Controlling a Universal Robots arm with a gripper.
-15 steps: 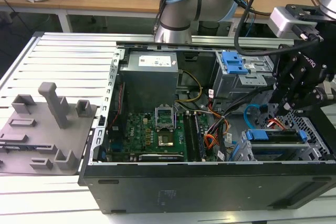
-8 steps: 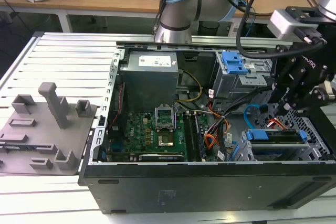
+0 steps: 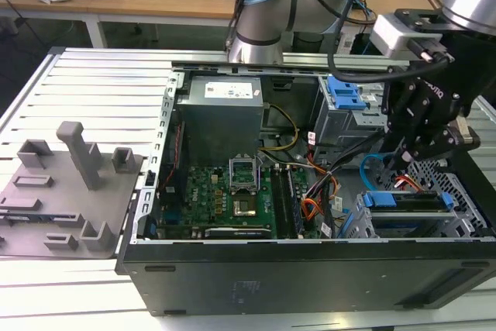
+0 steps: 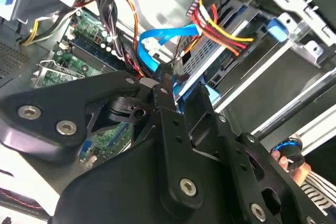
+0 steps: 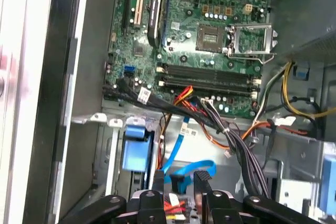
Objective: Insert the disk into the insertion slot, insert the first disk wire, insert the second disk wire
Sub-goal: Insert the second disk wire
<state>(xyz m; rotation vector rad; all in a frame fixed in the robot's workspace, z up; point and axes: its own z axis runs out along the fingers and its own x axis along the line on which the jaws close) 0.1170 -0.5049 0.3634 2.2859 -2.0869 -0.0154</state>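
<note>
The disk (image 3: 411,207), edged by a blue rail, lies inside the insertion slot (image 3: 459,221), a low silver cage at the exterior view's right. My gripper (image 3: 397,162) hangs just above the disk's back end. In the first wrist view the gripper (image 5: 180,182) is part open around the dark plug of the second disk wire (image 5: 195,168), a light-blue flat cable that loops away from the fingers. The first disk wire (image 4: 223,32), a red and yellow strand, runs to the disk's end beside the blue cable (image 4: 163,38). Its coloured strands (image 5: 173,203) show between my fingers (image 5: 157,181).
The open case holds a green motherboard (image 3: 225,195), a grey power supply (image 3: 221,118) and a taller grey cage with a blue clip (image 3: 345,94). An orange flat cable (image 3: 310,208) and black wire bundles (image 5: 231,135) crowd the space beside the slot. A grey fixture plate (image 3: 70,191) lies outside the case.
</note>
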